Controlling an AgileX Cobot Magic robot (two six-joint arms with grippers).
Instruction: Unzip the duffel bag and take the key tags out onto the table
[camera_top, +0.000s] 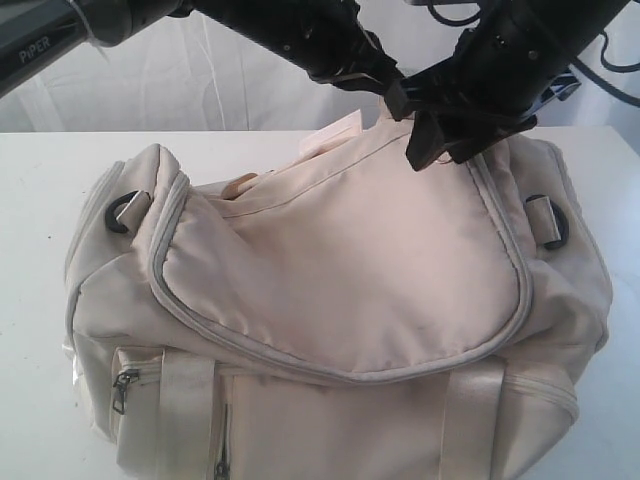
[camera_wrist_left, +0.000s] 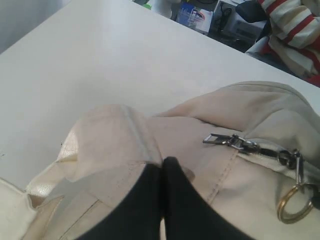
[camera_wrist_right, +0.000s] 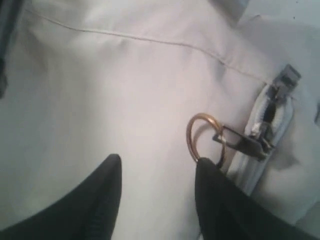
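Note:
The cream duffel bag (camera_top: 350, 260) fills the middle of the white table (camera_top: 40, 170), its grey-piped flap lying down over the top. Both grippers meet at the bag's far top edge. My left gripper (camera_wrist_left: 162, 164) is shut, a fold of bag fabric (camera_wrist_left: 110, 145) caught between its black fingers. Close by lie a metal zip pull (camera_wrist_left: 222, 139) and a gold ring (camera_wrist_left: 290, 202). My right gripper (camera_wrist_right: 157, 167) is open over bare fabric, and one finger (camera_wrist_right: 210, 175) touches the gold ring (camera_wrist_right: 200, 132) hanging on the zip pull (camera_wrist_right: 242, 144). The key tags are out of view.
Black strap rings sit at the bag's two ends (camera_top: 125, 212) (camera_top: 548, 220). Webbing handles (camera_top: 185, 410) and a pocket zip (camera_top: 122, 386) face the near side. Boxes and striped cloth (camera_wrist_left: 290, 25) lie beyond the table's edge.

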